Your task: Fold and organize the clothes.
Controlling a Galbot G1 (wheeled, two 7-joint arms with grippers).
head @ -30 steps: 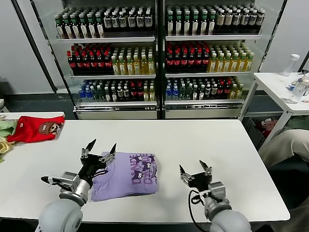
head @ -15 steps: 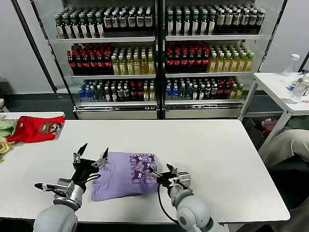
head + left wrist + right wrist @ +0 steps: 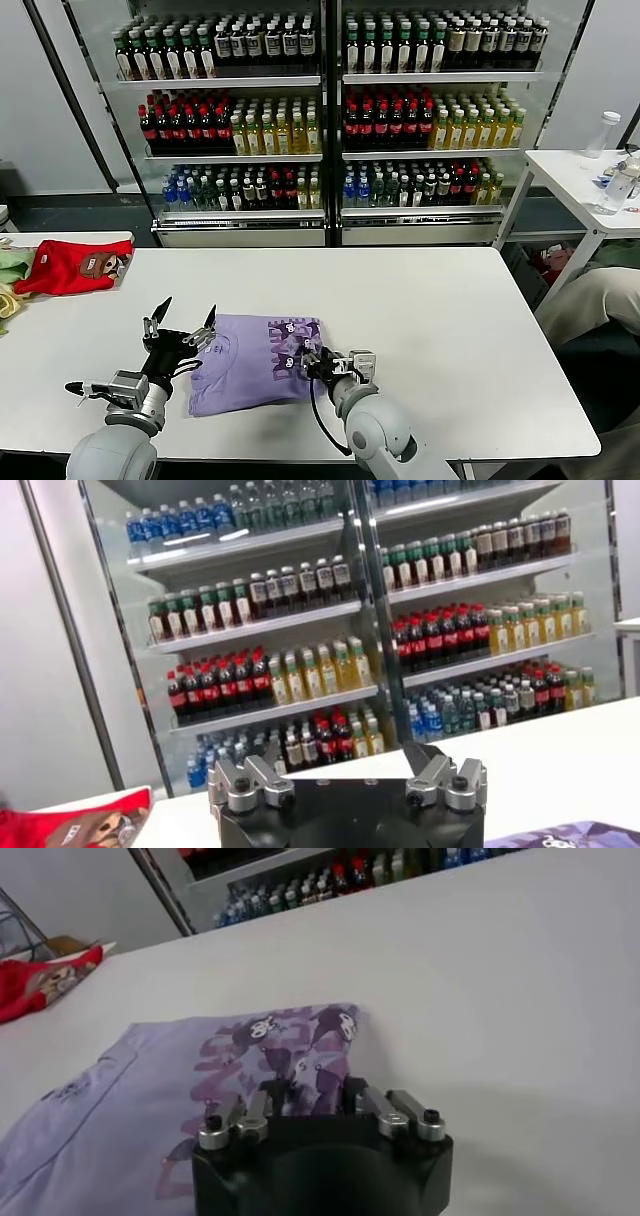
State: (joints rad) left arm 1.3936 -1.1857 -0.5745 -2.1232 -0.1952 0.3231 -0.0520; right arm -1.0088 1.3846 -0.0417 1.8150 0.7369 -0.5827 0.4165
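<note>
The lavender T-shirt (image 3: 258, 361) lies folded into a rough rectangle on the white bench (image 3: 420, 300), print side up along its right portion, plain fabric toward its left. Take the T-shirt as the landmark for all positions below.

**Handling properties (judged).** The garment is light, soft knit cloth with no stiffness of its own. It should drape and sag when lifted, and stacked layers may slide apart. It is not fragile. A pinch must catch every layer at an edge or corner; a grip on the top layer alone would likely undo the fold. The printed right edge, where the layers end together, looks like the soundest place to take hold.

**Right gripper** (image 3: 318, 362). It is at the T-shirt's right edge, low against the bench, with its jaws narrowed over the printed hem. The right wrist view shows the fingertips meeting the fabric (image 3: 285, 1063). Whether the cloth is actually pinched cannot be told.

**Left gripper** (image 3: 181, 322). It hovers just off the T-shirt's left edge, jaws spread wide and released, holding nothing.

**Change from the earlier frames.** A second ago the right gripper stood well to the right of the T-shirt with jaws wide. It has since crossed to the printed edge and begun closing. The left gripper has drawn back slightly off the left edge. The T-shirt itself has not shifted.
</note>
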